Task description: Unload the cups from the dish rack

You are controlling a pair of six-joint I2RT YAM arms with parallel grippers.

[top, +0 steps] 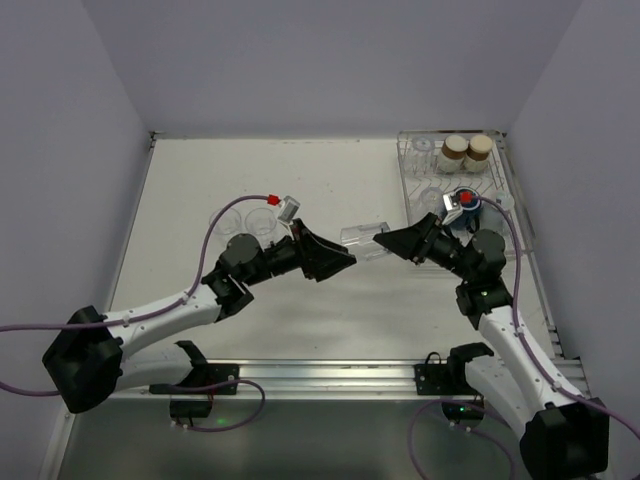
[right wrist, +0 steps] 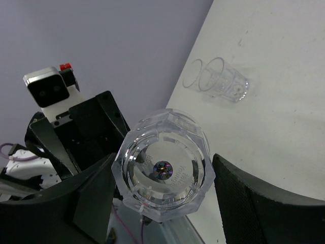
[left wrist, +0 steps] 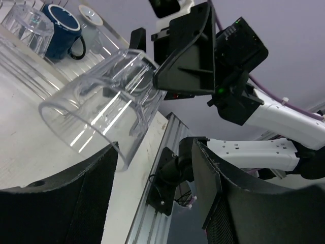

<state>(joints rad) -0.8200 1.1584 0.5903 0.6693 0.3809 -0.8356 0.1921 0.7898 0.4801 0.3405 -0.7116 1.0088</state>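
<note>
A clear glass tumbler (top: 363,238) hangs sideways above the middle of the table. My right gripper (top: 383,240) is shut on its base end, and the base (right wrist: 162,170) faces the right wrist camera between the black fingers (right wrist: 84,201). My left gripper (top: 350,262) stands open at the tumbler's rim end. In the left wrist view the rim (left wrist: 86,127) reaches one left finger (left wrist: 61,201), and the other finger (left wrist: 210,178) is apart from it. The dish rack (top: 510,195) at the far right holds two cream cups (top: 455,150), a dark blue mug (left wrist: 58,30) and another clear tumbler (left wrist: 30,25).
Two clear cups (top: 245,220) sit on the table beside the left arm's wrist; both of them (right wrist: 223,81) show in the right wrist view. The aluminium rail (top: 330,372) with the arm bases runs along the near edge. Walls close in on both sides.
</note>
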